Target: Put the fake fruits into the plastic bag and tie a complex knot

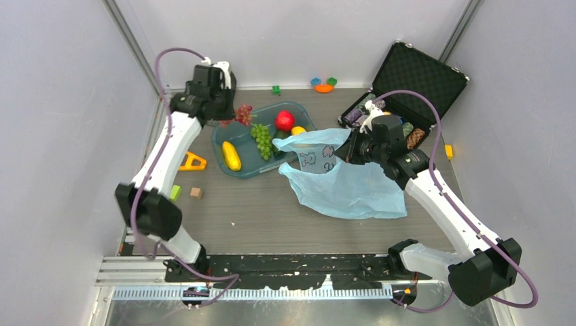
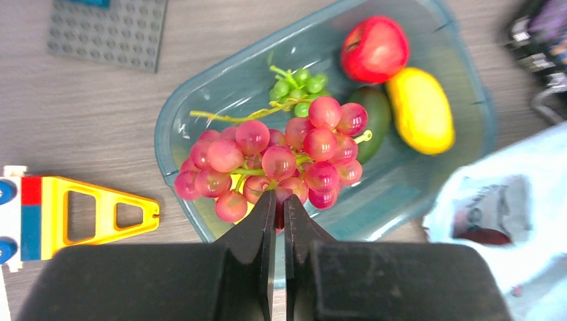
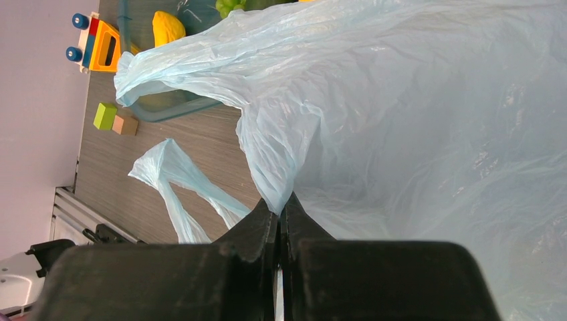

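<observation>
My left gripper (image 2: pixel 279 199) is shut on a purple grape bunch (image 2: pixel 274 160) and holds it above the tub's left end; the bunch also shows in the top view (image 1: pixel 243 113). The clear blue-tinted tub (image 1: pixel 229 139) holds a green grape bunch (image 1: pixel 262 139), a red apple (image 1: pixel 284 120), a yellow fruit (image 1: pixel 231 155) and another yellow fruit (image 2: pixel 420 109) beside a dark green one (image 2: pixel 376 114). My right gripper (image 3: pixel 281 200) is shut on the rim of the light-blue plastic bag (image 1: pixel 350 183) and lifts its mouth open beside the tub.
An open black case (image 1: pixel 414 78) stands at the back right. A yellow toy frame (image 1: pixel 192 161), small blocks (image 1: pixel 185 192) and coloured toys (image 1: pixel 324 84) lie on the table. A grey baseplate (image 2: pixel 107 30) is near the tub.
</observation>
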`<state>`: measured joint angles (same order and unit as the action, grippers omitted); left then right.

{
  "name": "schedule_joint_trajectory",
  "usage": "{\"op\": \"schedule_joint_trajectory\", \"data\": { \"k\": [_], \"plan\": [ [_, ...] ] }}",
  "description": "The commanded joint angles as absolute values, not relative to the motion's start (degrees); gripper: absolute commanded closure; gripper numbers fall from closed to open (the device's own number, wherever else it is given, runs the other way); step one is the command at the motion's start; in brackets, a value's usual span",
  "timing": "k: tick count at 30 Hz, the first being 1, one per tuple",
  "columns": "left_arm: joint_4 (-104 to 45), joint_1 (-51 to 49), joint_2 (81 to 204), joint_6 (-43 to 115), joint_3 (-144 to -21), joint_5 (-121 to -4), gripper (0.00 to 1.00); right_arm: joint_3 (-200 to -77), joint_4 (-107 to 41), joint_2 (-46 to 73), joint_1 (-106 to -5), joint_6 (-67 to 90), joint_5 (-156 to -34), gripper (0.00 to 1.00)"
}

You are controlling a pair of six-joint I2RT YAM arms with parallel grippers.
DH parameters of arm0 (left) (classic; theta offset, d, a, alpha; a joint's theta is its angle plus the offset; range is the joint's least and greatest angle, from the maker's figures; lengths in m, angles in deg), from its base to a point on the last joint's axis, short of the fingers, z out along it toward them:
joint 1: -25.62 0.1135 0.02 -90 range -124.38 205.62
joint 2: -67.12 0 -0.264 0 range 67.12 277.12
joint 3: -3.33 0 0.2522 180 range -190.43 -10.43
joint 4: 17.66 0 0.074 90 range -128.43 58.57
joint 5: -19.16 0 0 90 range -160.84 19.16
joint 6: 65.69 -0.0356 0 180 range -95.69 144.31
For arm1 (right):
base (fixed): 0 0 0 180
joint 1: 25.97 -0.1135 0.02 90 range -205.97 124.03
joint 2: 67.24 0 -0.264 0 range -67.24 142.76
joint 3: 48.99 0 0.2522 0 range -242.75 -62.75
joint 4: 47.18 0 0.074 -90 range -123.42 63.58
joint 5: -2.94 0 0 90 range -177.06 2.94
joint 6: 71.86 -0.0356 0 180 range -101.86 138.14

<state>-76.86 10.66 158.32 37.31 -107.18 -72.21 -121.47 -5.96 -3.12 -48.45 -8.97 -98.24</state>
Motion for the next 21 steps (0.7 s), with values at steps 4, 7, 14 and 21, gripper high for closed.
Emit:
{"op": "schedule_joint_trajectory", "data": {
  "k": [4, 7, 14, 21],
  "plan": [
    [-76.53, 6.16, 142.33, 33.62, -105.45, -67.74, 0.99, -124.13, -7.18, -4.34, -48.30, -8.14, -97.67, 0.95],
    [-75.73, 1.00, 137.57, 32.52, -103.17, -68.71, 0.98, -124.42, -7.26, -4.19, -48.30, -8.21, -97.53, 0.95],
    [-71.91, -12.02, 132.81, 36.00, -99.20, -69.98, 0.98, -124.61, -7.79, -3.74, -48.29, -8.59, -98.05, 0.95],
    [-66.54, -18.39, 136.26, 42.96, -96.51, -62.93, 0.98, -124.00, -7.96, -4.33, -48.29, -8.80, -98.09, 0.95]
  ]
}}
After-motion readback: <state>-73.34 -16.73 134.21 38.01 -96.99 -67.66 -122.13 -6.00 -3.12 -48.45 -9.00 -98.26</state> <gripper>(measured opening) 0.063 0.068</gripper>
